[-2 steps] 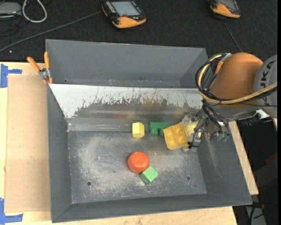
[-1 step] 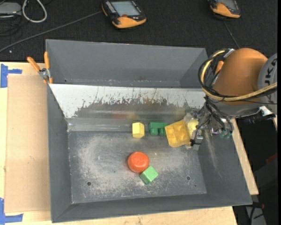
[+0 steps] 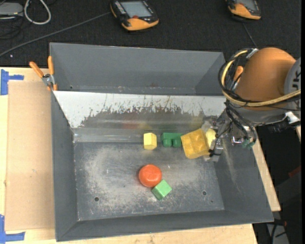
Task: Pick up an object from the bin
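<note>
My gripper is low at the bin's right side, just under the orange wrist cover. A yellow, crumpled-looking see-through piece lies right against its left side, touching it or nearly so. To the left of that piece sits a dark green block, and beyond it a small yellow block. All three lie in a row along the foot of the bin's back slope.
A red round piece and a light green cube lie together on the bin floor, nearer the front and left of the gripper. The bin's right wall rises close behind the gripper.
</note>
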Tool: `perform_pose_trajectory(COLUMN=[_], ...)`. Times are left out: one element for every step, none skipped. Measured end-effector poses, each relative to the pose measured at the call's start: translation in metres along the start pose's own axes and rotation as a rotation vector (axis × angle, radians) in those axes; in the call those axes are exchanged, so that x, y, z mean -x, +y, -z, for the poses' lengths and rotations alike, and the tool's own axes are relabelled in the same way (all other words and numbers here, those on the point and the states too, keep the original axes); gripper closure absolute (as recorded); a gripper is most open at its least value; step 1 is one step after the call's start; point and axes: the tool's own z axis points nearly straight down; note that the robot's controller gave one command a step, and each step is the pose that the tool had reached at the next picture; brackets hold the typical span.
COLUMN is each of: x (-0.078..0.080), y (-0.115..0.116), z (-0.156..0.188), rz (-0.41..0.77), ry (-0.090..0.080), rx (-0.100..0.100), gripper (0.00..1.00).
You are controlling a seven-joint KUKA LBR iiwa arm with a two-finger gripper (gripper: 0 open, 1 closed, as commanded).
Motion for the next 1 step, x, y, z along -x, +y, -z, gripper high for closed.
perform_pose_trajectory(x=[0.0015], y=[0.0000], z=[0.0478], rz=[0.000], ry=[-0.009], rx=[0.000], gripper=[1.00])
